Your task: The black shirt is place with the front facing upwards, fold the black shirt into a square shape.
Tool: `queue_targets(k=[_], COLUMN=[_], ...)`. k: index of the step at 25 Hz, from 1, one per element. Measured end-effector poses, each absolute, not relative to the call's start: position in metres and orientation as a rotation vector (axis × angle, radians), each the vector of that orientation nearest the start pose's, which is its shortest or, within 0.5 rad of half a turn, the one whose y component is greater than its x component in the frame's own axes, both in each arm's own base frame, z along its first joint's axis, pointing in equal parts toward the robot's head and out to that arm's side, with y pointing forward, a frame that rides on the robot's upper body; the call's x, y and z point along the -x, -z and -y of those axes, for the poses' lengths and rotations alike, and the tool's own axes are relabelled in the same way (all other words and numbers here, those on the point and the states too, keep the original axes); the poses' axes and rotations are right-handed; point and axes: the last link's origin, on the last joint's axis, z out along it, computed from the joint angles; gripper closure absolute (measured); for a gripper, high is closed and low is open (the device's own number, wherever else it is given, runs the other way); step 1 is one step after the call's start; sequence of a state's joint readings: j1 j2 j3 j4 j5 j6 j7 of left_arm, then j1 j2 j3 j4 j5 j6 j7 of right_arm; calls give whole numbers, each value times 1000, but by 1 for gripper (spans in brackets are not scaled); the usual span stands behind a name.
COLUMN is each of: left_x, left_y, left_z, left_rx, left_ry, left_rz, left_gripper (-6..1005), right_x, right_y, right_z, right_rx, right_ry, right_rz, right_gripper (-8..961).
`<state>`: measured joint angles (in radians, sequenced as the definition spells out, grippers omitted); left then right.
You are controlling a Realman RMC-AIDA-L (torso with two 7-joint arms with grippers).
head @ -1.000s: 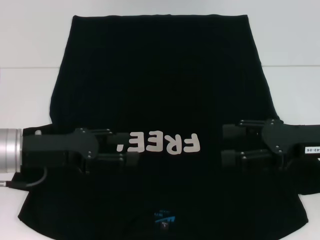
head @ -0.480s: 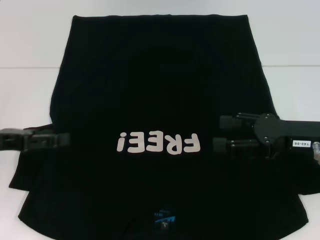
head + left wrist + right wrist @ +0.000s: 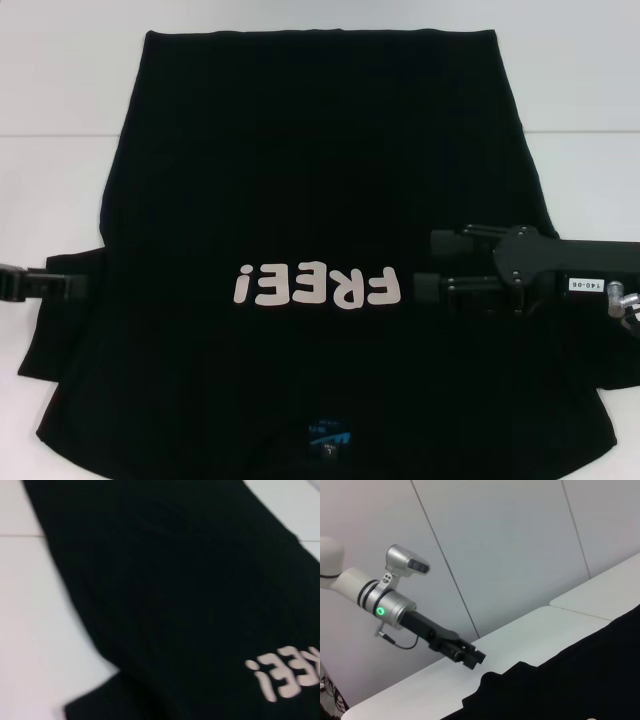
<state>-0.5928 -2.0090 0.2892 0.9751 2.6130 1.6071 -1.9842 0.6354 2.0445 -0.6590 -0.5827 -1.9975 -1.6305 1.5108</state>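
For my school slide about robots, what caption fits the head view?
Black shirt lies print-up on the white table, with the left end effector and right end effector at its sides.

white table (image 3: 60, 90), black shirt (image 3: 320, 180) spread flat

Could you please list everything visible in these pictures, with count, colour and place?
Shirt: one, black, spread flat across the middle of the table, front up, collar toward the robot.
Print: one, pale pinkish-white "FREE!", on the shirt's chest, between the two grippers.
Label: one, blue, inside the collar at the near edge.
Table: one, white, under the shirt, with a seam line across it.
Wall: pale grey panels, behind the table in the right wrist view.
Left gripper: one, black, low at the shirt's left edge.
Right gripper: one, black, open, over the shirt's right side beside the print.
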Motion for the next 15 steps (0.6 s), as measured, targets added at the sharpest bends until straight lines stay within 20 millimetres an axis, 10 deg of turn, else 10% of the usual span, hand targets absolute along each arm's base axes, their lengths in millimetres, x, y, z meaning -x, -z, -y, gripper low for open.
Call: queue_targets(k=[15], left_x=[336], left_y=[-102], left_z=[-353], left_rx=[2250], left_ry=[-26], left_rz=[1298], left_gripper=[265], right_x=[-233], right_y=[2], right_z=[-343], right_rx=[2801], right_ry=[-829], right_rz=[-749], right_gripper=[39])
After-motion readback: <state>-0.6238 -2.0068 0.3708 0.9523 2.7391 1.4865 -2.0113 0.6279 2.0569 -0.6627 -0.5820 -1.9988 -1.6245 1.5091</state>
